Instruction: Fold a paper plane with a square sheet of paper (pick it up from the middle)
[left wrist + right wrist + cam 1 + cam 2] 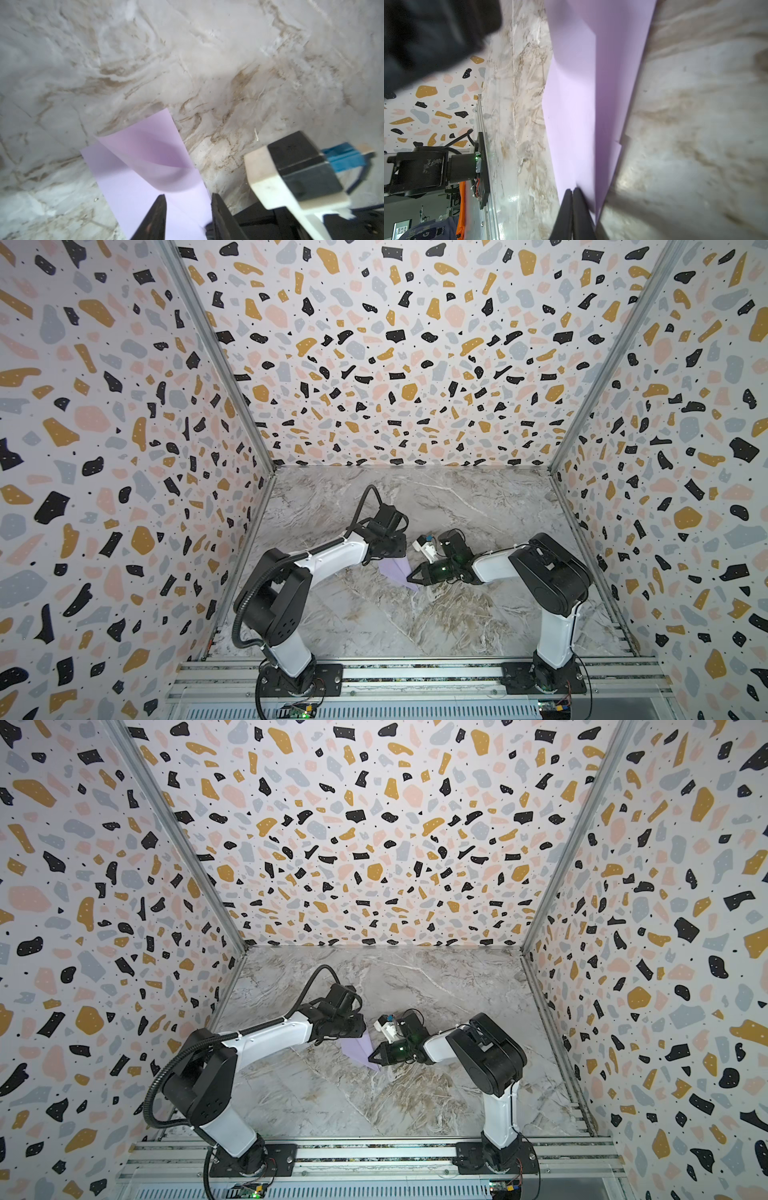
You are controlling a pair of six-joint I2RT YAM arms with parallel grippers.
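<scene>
**Step in hand:** folding, mid-sequence. The square sheet of paper (395, 570), thin, plain and pale lilac, lies near the middle of the grey-veined marble tabletop (457, 622). It is doubled into a wedge that tapers to a point at the near right, and it is not yet a plane.

**Right gripper** (412, 576): the black jaws are clenched, with the tips at the sheet's right edge. Whether a ply is pinched between them cannot be told.

**Left gripper** (189, 205): the jaws are apart, straddling the sheet's far-left part and grasping nothing.

**Next move, as judged:** lay the loose flap flat and press its crease. The right gripper should anchor the sheet so that it does not slide.

**View differences:**
- In both top views the left arm's black wrist hides the left jaws.
- Only the left wrist view shows the gap between those jaws, and a flap curling up off the layer beneath.
- Only the right wrist view shows the fingertips (569, 199) meeting the paper, and a shaded ridge running along the sheet.
</scene>
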